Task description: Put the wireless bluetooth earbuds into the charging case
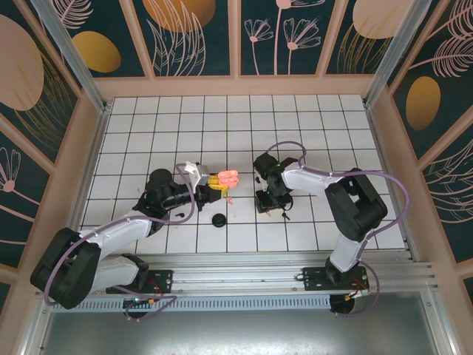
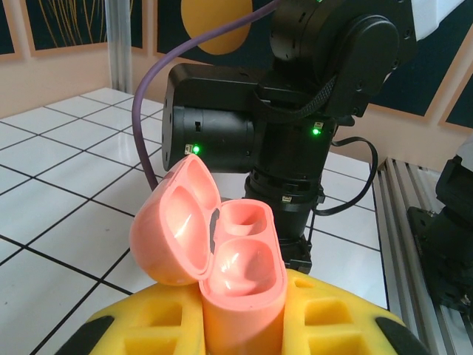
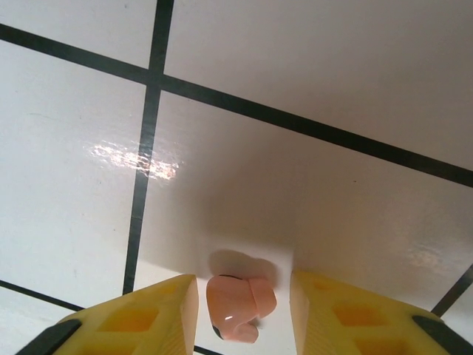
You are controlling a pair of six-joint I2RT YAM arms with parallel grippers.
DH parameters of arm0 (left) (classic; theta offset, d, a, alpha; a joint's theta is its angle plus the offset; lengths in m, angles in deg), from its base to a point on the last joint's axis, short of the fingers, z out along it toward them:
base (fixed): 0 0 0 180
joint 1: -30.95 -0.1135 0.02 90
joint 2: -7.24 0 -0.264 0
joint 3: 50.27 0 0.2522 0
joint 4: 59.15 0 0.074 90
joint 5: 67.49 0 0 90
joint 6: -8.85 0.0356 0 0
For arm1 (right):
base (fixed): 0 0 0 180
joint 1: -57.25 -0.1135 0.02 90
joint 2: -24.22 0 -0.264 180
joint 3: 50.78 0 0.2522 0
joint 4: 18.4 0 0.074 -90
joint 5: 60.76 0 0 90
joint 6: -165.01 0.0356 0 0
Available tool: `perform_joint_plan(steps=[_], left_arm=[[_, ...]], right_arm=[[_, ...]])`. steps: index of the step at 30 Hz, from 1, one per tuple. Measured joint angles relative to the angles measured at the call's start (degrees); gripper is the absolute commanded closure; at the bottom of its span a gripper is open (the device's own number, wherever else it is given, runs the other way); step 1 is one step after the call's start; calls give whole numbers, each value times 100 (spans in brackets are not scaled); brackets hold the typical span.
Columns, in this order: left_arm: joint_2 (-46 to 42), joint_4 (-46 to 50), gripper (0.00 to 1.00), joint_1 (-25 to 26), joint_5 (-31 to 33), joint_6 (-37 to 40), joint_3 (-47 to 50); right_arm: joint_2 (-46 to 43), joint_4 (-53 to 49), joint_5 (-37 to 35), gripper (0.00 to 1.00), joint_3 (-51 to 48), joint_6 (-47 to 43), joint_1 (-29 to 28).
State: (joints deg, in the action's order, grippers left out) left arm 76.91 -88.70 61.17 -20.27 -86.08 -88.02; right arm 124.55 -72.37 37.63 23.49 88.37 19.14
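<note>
Looking down on a white tiled table (image 1: 148,118), two black arms reach toward its middle. The left jaws are clamped on a pink case (image 1: 226,178), gripping its lower body and holding it above the tiles. Seen from the left wrist, the case stands upright with its lid swung open to the left, and both wells inside are empty. The right arm (image 2: 295,111), black with small green lights, looms close behind the open case and blocks the table beyond it.

The right jaws point straight down at the table, just right of the case. From the right wrist, they stand apart with a pink earbud (image 3: 238,307) lying on a white tile between them. Whether either one touches it I cannot tell. Black grid lines cross the tiles beyond it.

Near the case a black disc (image 1: 219,220) lies on the table, on the side toward the arms' bases. A tiny pink piece (image 1: 228,198) lies between the disc and the case. Dark patterned panels (image 1: 192,37) wall in the table.
</note>
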Motion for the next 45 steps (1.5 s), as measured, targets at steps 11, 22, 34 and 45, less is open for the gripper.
perform_joint_plan(steps=[11, 22, 34, 45], left_arm=[[0, 37, 83, 0, 24, 39, -2], [-7, 118, 84, 0, 81, 85, -2], [-2, -24, 85, 0, 518, 79, -2], [404, -1373, 86, -2, 1200, -361, 317]], right_arm=[[0, -22, 4, 70, -2, 22, -15], [-125, 63, -2, 72, -127, 184, -26], [-1502, 1438, -138, 73, -922, 1211, -26], [-2835, 3163, -319, 74, -2015, 2026, -20]])
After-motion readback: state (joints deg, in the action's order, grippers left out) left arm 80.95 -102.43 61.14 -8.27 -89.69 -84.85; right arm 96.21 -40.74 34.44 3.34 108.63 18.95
